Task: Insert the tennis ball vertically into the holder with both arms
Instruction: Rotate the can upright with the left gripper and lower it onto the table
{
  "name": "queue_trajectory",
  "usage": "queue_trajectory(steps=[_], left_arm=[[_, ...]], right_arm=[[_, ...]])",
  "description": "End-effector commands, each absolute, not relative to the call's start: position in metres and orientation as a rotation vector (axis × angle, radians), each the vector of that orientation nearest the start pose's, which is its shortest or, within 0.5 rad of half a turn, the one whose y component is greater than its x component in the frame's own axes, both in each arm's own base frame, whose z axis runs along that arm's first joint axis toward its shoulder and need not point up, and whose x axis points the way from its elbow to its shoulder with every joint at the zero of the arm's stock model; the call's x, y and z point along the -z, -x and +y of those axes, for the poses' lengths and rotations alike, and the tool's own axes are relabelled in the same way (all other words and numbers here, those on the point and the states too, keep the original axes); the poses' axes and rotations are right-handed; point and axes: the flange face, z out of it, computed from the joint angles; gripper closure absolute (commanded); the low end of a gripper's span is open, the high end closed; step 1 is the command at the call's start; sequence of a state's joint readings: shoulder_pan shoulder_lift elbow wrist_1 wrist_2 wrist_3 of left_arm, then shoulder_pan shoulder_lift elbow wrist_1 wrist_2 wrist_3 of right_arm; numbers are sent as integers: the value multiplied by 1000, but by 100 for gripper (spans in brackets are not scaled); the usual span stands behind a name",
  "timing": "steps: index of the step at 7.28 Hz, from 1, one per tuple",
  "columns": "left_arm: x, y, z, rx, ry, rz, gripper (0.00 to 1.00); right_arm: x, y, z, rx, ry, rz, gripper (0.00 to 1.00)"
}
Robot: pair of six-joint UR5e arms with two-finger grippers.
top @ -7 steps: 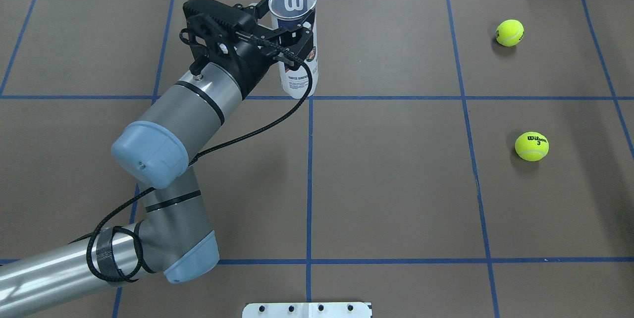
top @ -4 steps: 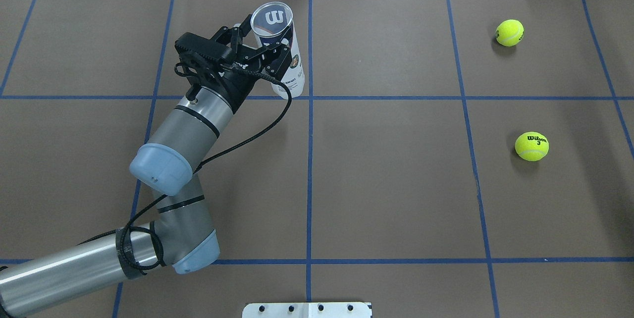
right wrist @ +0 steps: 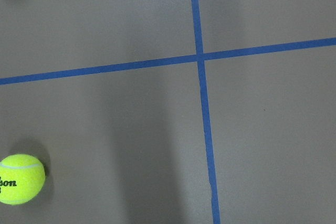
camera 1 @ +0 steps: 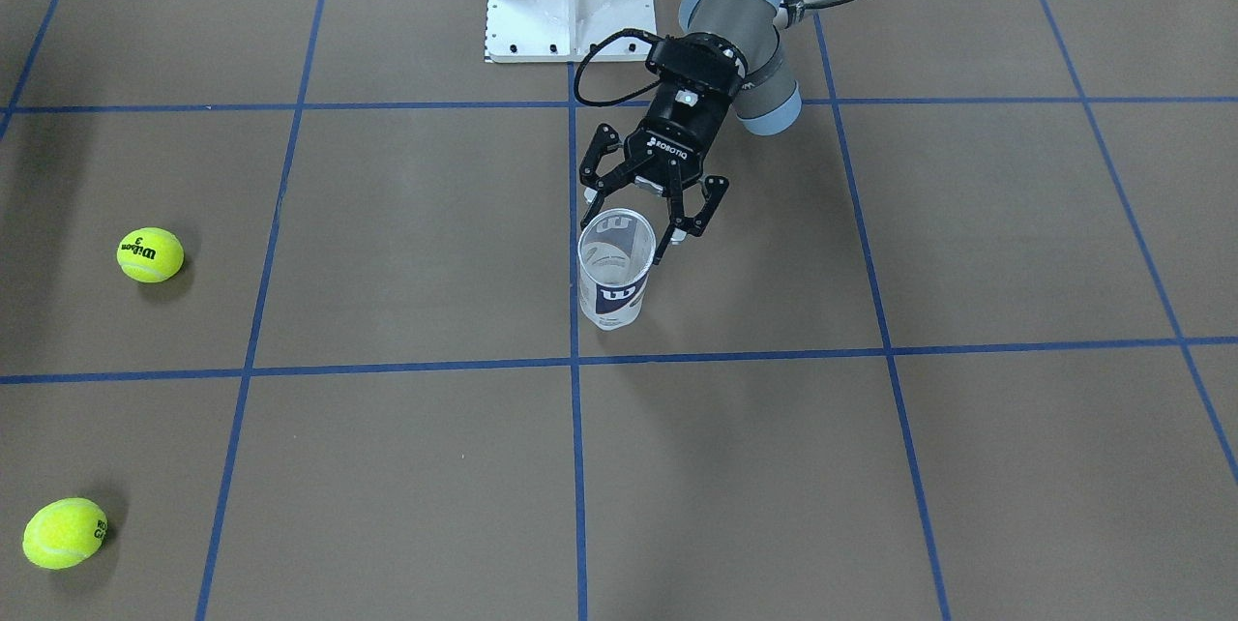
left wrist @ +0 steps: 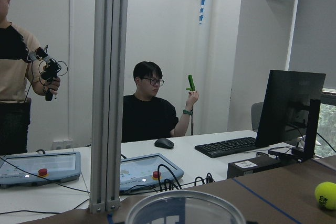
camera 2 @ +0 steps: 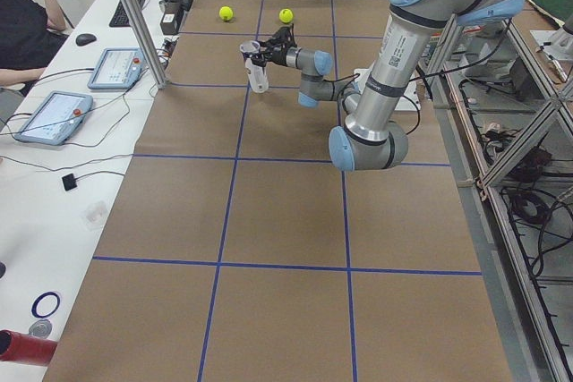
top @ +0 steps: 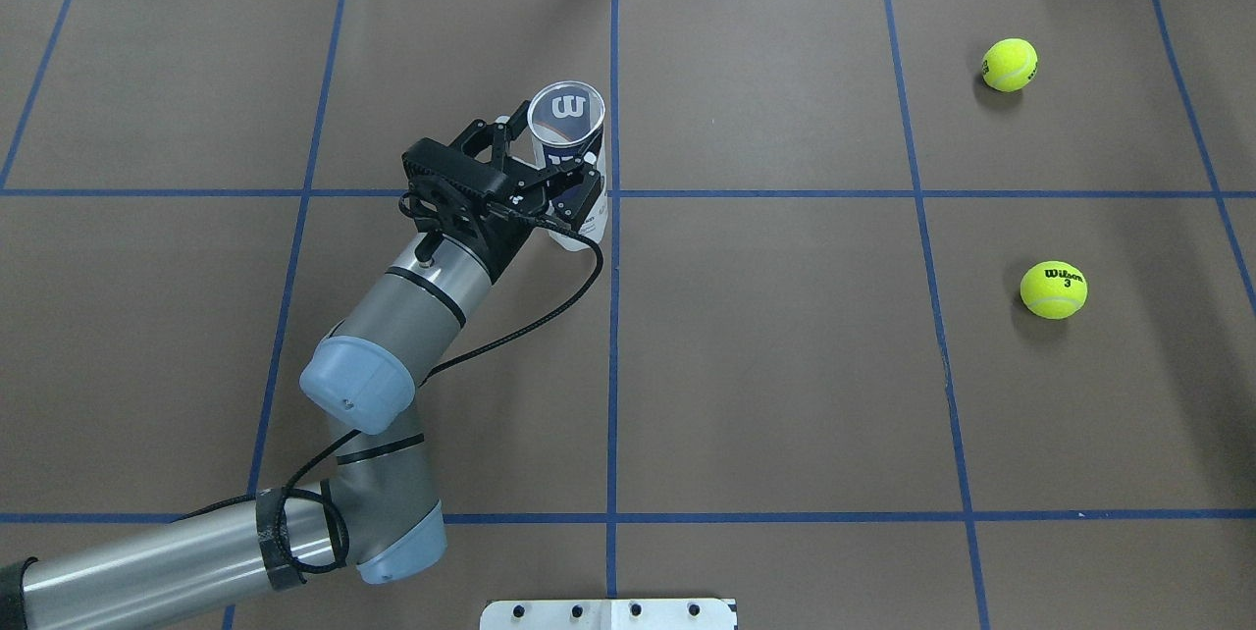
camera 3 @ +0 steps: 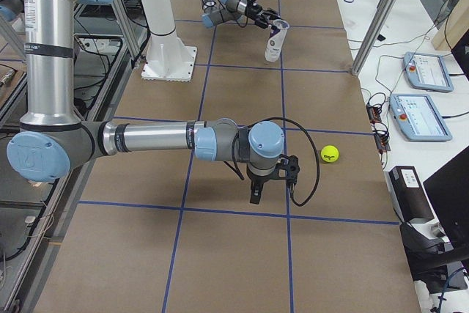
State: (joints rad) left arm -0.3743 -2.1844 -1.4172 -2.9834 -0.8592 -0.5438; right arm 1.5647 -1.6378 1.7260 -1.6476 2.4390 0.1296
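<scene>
While two yellow-green tennis balls are lying well apart on the brown paper-covered desk, the one clear plastic cylindrical holder with its navy "W" label is being kept upright near the desk's middle, clamped in the black left end effector. The black right end effector is pointing down near one ball; it is wide open. Compared with a second ago, the holder is sitting lower and nearer the robot, and both balls are lying unmoved.
</scene>
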Motion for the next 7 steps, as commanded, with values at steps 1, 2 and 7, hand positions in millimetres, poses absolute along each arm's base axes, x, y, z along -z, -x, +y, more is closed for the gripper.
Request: queue_trajectory(steps=[1,2,7], left_arm=[[-221,-527,-415,192,-1478,1021,88],[-223,-529,-416,190,-1476,1017,88],[-223,-533,-418,195,-1476,1010,70]], right_arm=[[-616,-54,-463,-112,51,-867,1],[-617,-54,-462,-113,52,-867,1],[-617,-54,-462,-112,51,-867,1]])
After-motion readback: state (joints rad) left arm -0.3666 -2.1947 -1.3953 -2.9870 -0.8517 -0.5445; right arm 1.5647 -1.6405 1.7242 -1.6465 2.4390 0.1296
